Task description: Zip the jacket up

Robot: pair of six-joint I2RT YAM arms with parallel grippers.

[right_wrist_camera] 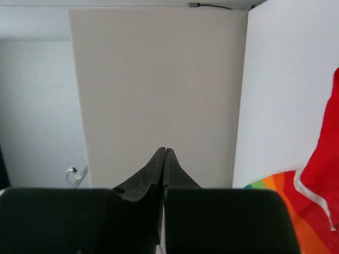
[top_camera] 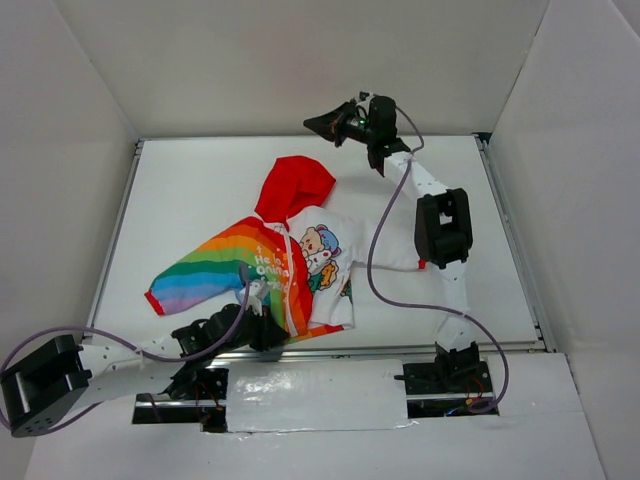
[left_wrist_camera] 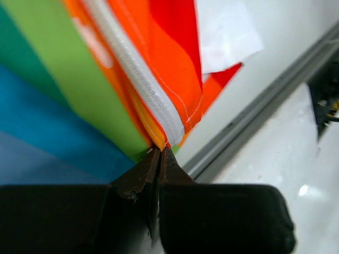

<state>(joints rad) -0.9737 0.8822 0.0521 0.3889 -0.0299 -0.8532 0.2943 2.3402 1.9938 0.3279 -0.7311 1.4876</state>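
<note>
Left fingers (left_wrist_camera: 142,170): clenched, tips together on the bottom corner of the jacket (top_camera: 290,262), right where the white zipper (left_wrist_camera: 144,82) ends at the hem (left_wrist_camera: 159,138). The cloth rises straight out of the pinch in the wrist view.
Right fingers (right_wrist_camera: 150,170): pressed tight with nothing between them, held in the air and facing the left side wall.
Where the jacket is: flat on the white counter (top_camera: 200,190), front up, hem toward the arm bases and red hood (top_camera: 296,185) toward the far wall. The rainbow half is on the left and the white cartoon half on the right.
Long axis: the zipper runs from the pinched hem almost straight away from the near edge, up to the collar under the hood.
Zipper state: the slider is not to be made out in any view, so how far the front is joined cannot be told.
Nearer arm: the left, already on the hem. In the top view the right fingers (top_camera: 322,124) sit beyond the hood, well apart from the cloth.
Direction for the coming move: judged from this, the left hold serves as the anchor, and the pull would have to go away from it along the zipper, toward the hood. The right arm would first have to come down and back toward the near edge.
</note>
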